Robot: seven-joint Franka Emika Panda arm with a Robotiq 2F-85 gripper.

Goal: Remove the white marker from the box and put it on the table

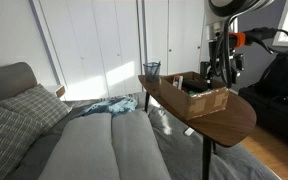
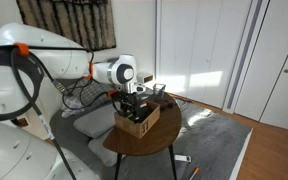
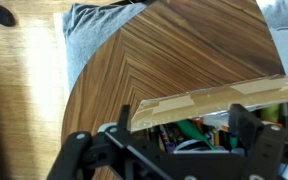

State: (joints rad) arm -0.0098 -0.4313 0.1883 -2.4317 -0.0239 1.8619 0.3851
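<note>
The tan cardboard box point(image 1: 206, 98) sits on the dark wooden table point(image 1: 234, 118); both also show in an exterior view, the box point(image 2: 139, 122) on the table point(image 2: 156, 146). My gripper point(image 1: 217, 72) hangs just above the box, also seen here point(image 2: 134, 100). In the wrist view its fingers point(image 3: 182, 138) are spread wide and empty over the box's taped flap point(image 3: 204, 100). Several markers lie inside, green and dark ones. A pale whitish piece point(image 3: 196, 144) between the fingers may be the white marker; I cannot tell for sure.
A mesh pen cup point(image 1: 151, 70) stands at the table's far end. A grey couch point(image 1: 84, 150) with cushions lies beside the table. Bare tabletop point(image 3: 174, 55) lies beyond the box flap. Grey fabric surrounds the table, with wood floor beyond it.
</note>
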